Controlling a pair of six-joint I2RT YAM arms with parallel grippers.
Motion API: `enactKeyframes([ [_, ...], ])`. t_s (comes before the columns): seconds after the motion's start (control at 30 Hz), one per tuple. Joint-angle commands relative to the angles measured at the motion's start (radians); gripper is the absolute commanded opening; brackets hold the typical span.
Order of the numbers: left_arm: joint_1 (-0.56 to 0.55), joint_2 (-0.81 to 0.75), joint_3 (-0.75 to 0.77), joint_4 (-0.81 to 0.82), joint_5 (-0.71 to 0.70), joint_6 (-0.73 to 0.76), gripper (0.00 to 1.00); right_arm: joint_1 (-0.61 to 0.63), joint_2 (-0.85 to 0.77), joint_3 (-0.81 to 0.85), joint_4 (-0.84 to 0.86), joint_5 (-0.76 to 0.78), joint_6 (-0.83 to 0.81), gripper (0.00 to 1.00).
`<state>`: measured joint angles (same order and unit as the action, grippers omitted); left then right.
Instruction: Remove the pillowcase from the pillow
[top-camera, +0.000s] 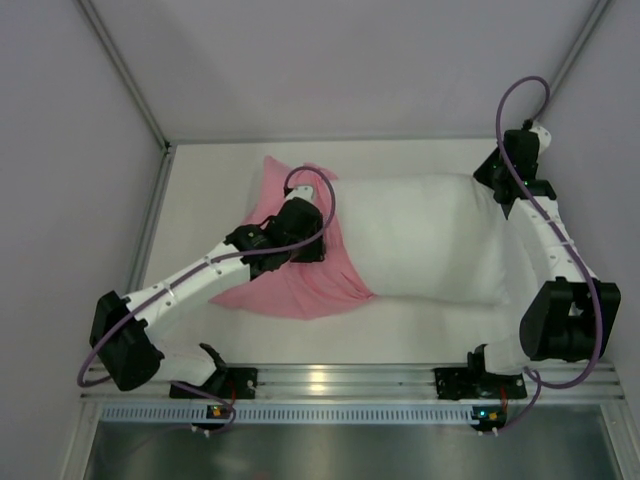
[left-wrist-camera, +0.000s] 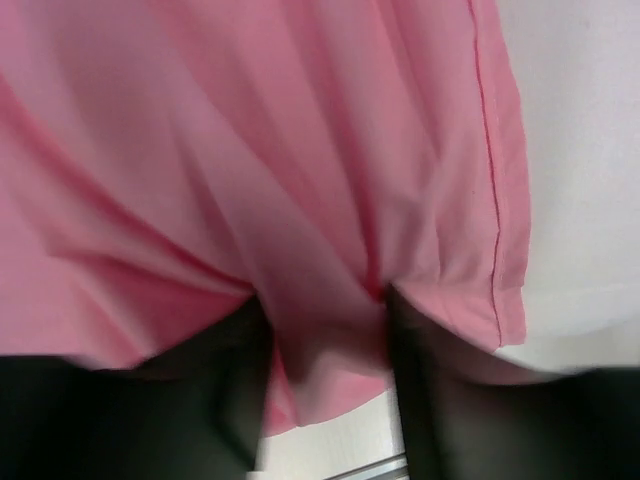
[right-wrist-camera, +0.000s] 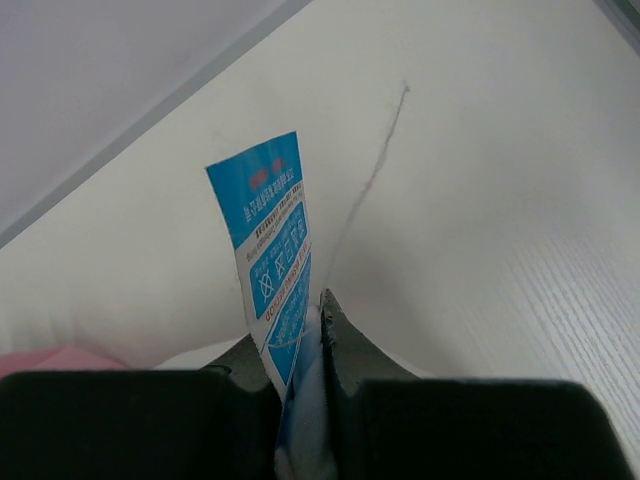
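Between right fingers, pillow corner and tag sit pinched.

A white tabletop sits enclosed by pale grey walls that meet at thin metal corner posts. A ridged aluminium rail runs along its near edge.

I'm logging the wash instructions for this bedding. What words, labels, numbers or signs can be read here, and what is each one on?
The blue tag, pinched in the right gripper: white print and boxed care symbols, one of them crossed out. The wording is too small and blurred to read.
The pink pillowcase: no text on it.
Nothing else in any view carries readable text.
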<state>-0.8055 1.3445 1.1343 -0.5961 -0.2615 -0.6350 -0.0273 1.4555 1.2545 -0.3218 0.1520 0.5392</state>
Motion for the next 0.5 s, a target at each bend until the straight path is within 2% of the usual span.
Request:
enactKeyframes([
  [0.0, 0.005, -0.033, -0.023, 0.061, 0.071, 0.015, 0.36, 0.020, -0.046, 0.014, 0.067, -0.011, -0.013, 0.00],
  [0.03, 0.005, -0.077, -0.039, 0.080, 0.080, 0.012, 0.25, 0.020, -0.041, 0.014, 0.067, -0.011, -0.012, 0.00],
  [0.07, 0.005, -0.105, -0.051, 0.081, 0.085, 0.011, 0.09, 0.020, -0.038, 0.016, 0.069, -0.011, -0.010, 0.00],
  [0.1, 0.005, -0.137, -0.074, 0.078, 0.082, 0.011, 0.00, 0.020, -0.035, 0.017, 0.070, -0.006, -0.010, 0.00],
  [0.23, 0.005, -0.397, -0.126, 0.033, 0.047, -0.011, 0.00, 0.020, -0.024, 0.017, 0.069, 0.038, -0.012, 0.00],
  [0.33, 0.005, -0.560, -0.090, -0.129, -0.039, -0.035, 0.00, 0.017, -0.018, 0.014, 0.070, 0.083, -0.004, 0.00],
  [0.37, 0.005, -0.596, -0.047, -0.245, -0.077, -0.044, 0.00, 0.012, -0.015, 0.020, 0.070, 0.090, 0.004, 0.00],
  [0.4, 0.005, -0.666, -0.019, -0.310, -0.169, -0.067, 0.00, 0.000, -0.009, 0.022, 0.070, 0.099, 0.007, 0.00],
  [0.47, 0.005, -0.732, 0.078, -0.433, -0.264, -0.092, 0.00, -0.013, -0.003, 0.029, 0.070, 0.109, 0.011, 0.00],
])
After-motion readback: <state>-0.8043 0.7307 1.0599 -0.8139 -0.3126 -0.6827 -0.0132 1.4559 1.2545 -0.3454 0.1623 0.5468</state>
